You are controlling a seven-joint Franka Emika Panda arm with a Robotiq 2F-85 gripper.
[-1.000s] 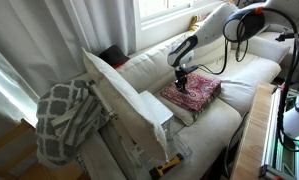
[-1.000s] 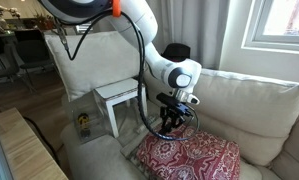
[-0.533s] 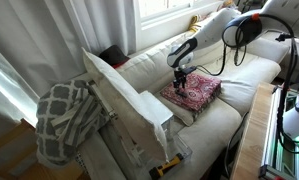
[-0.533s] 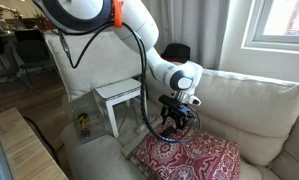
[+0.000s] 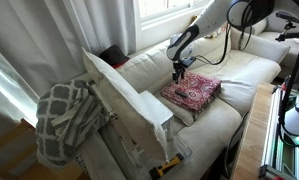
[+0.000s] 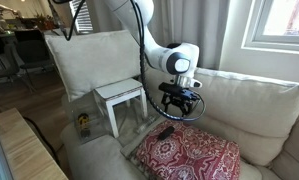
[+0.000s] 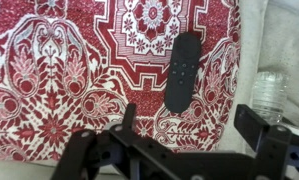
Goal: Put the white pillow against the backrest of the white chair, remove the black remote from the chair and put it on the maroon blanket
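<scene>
The black remote (image 7: 182,72) lies flat on the maroon blanket (image 7: 59,90), near the blanket's edge (image 6: 165,131). My gripper (image 7: 192,125) hangs open just above it, both fingers clear of the remote and nothing between them. In both exterior views the gripper (image 6: 179,100) (image 5: 178,68) hovers over the maroon blanket (image 6: 194,158) (image 5: 191,92), which is spread on the seat of the white chair (image 6: 259,100) (image 5: 239,75). The white pillow (image 5: 119,95) (image 6: 94,60) stands upright at the chair's far end, away from the gripper.
A small white side table (image 6: 119,95) stands beside the pillow. A grey-and-white lattice throw (image 5: 64,120) hangs at the chair's end. A black-and-yellow tool (image 5: 169,163) lies by the chair's front edge. A clear bottle-like object (image 7: 269,92) lies beside the blanket.
The jaws have opened wide and let go of the remote, which now rests on the blanket. The gripper has lifted a little above it.
</scene>
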